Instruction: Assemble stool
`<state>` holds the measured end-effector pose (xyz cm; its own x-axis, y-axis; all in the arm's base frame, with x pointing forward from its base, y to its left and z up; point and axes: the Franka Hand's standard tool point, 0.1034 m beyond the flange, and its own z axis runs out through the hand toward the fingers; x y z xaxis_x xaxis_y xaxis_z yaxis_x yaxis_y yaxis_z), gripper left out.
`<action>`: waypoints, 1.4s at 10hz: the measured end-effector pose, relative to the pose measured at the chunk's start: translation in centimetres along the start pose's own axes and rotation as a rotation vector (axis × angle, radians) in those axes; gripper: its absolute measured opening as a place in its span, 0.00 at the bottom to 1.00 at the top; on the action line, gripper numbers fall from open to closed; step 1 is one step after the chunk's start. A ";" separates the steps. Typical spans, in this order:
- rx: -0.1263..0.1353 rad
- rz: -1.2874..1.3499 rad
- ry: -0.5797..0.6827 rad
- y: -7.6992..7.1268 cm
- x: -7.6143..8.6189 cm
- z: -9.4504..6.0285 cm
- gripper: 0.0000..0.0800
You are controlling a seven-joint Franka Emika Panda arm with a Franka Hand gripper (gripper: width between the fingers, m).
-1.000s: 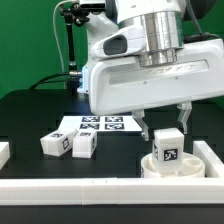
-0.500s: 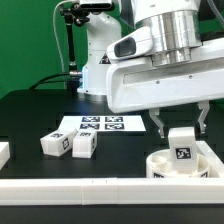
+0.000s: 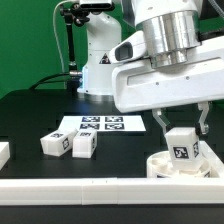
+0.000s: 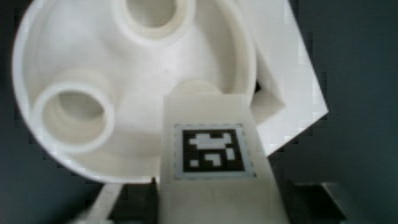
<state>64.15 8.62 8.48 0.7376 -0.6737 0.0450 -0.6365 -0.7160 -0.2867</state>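
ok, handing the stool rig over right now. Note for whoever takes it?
Jaws: shut on the held leg, which is upright over the seat at the exterior view's right.
Parts: a loose leg and a second loose leg lie on the table near the marker board.
Done: one leg picked up. No leg is visibly fitted, and an empty socket shows in the wrist view.
Left: fit the held leg into the seat, then the rest.

— Where does the exterior view stand?
— Low at the near edge of the bench (image 3: 30, 115), facing the far side. The wrist view looks down, very close, on the leg (image 4: 210, 130) and seat (image 4: 80, 60); both views share these.
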 end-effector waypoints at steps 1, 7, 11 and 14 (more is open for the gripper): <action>0.004 0.072 -0.003 0.0 -0.3 0.0 0.43; 0.043 0.470 -0.046 -0.1 -0.5 0.0 0.43; 0.039 0.376 -0.065 -0.7 -0.6 -1.2 0.77; 0.043 0.209 -0.077 -1.0 -0.3 -2.5 0.81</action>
<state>64.00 9.02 11.15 0.6070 -0.7894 -0.0921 -0.7683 -0.5531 -0.3223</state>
